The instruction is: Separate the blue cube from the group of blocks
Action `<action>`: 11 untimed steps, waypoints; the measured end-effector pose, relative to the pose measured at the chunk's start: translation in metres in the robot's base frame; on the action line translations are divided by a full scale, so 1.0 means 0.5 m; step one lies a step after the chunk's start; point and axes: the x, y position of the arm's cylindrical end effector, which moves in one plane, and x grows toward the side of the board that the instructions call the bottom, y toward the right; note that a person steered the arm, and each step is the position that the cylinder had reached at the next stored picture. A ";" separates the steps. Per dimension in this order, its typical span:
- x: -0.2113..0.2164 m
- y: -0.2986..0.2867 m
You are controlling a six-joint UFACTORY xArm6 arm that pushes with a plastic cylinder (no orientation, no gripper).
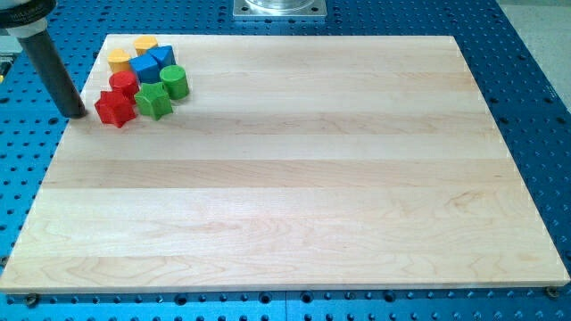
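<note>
The arm has no hand, only a dark rod, so nothing is spread, pressed together or pinching. My tip (75,112) stands at the left edge of the wooden worktop (294,178), just beside the red star block (113,108), at its 9 o'clock; I cannot tell if they touch.

All blocks sit in one tight group in the corner at the view's top left. The blue cube (162,57) is near the top of the group. At its 2 o'clock lies a second blue block (145,69), touching it; the shape of this one is not clear. At the cube's 12 o'clock is a yellow cylinder-like block (145,44), and a yellow block (119,61) lies at the cube's 10 o'clock, right beside it. The green cylinder (174,81) stands at the cube's 4 o'clock, close to it. Lower in the group are the red cylinder (124,84) and the green star block (153,101), which is at 3 o'clock from the red star block.
</note>
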 end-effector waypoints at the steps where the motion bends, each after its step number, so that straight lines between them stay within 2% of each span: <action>1: 0.000 -0.001; 2: -0.049 -0.013; 3: -0.154 -0.012; 4: -0.183 -0.009; 6: -0.172 0.200; 8: -0.166 0.262; 9: -0.066 0.302; 10: -0.042 0.311; 11: -0.058 0.254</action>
